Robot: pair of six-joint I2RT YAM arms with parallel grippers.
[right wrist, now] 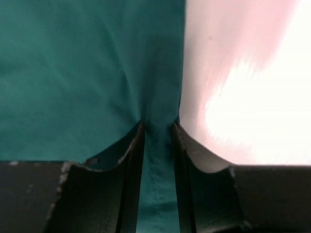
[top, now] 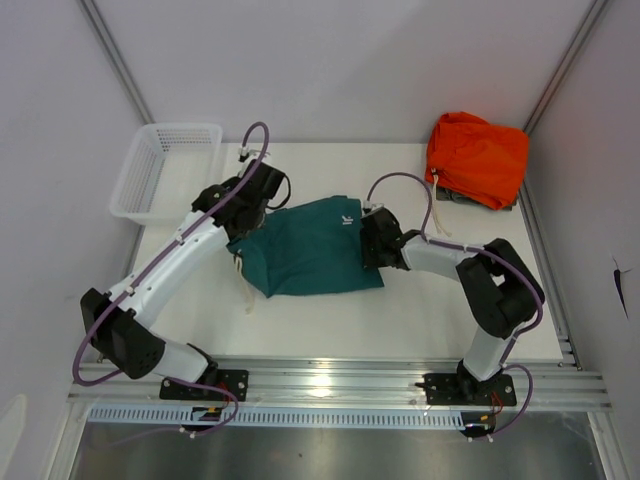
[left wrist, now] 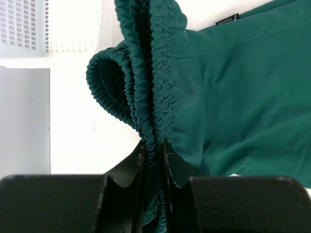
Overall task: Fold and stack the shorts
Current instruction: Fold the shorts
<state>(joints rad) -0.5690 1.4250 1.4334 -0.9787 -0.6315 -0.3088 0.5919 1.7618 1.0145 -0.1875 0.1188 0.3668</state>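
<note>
Teal shorts [top: 310,248] lie mid-table, pinched at both ends, one arm each.
L gripper [left wrist: 154,151] is closed tight on the bunched elastic waistband [left wrist: 155,73] at the shorts' left edge. R gripper [right wrist: 158,127] is clamped on a fabric fold at the right edge. Cream drawstring [top: 243,288] trails near-left on the white table [top: 420,310]. Orange garment [top: 478,158] sits in far-right corner, well apart; white basket [top: 165,172] far left.

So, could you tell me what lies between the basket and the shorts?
The left tool, shut on the shorts at the waistband; the top view shows it.
</note>
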